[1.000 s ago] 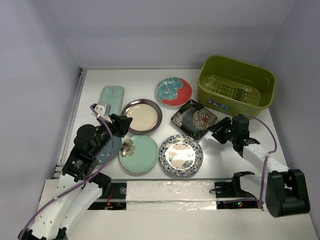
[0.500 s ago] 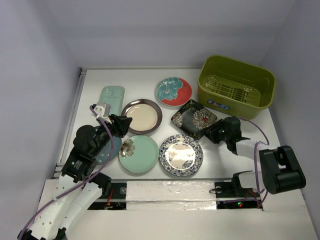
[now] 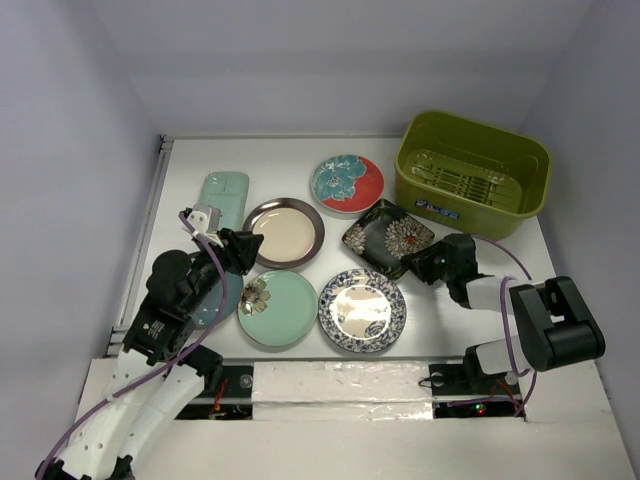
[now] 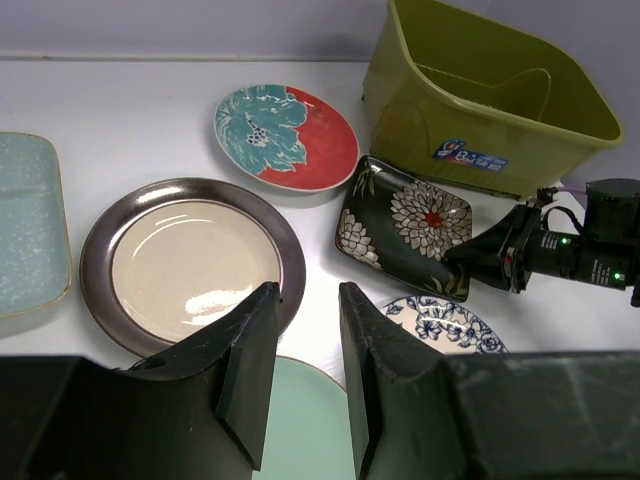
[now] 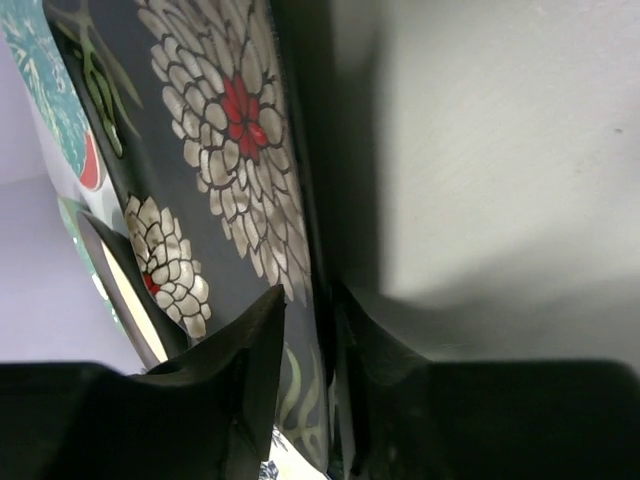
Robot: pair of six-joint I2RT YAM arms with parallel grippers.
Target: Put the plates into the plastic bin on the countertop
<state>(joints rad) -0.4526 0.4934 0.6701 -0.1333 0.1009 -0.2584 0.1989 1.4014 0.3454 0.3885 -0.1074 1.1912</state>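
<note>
Narrowing onto black square plate (image 3: 388, 236) at its 4 o'clock rim, right end effector (image 3: 411, 263) now pinches it; bin (image 3: 500, 215) lift likely next.

Soft, even overhead light (glare on the brown-rimmed plate (image 4: 195, 265)); right wrist view dim, blurred.

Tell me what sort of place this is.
Probably a staged robot test cell, not a real kitchen: a white countertop boxed in by bare grey walls, a left arm and right arm bolted at its near edge, and loose plates laid out beside an olive plastic bin.
</note>
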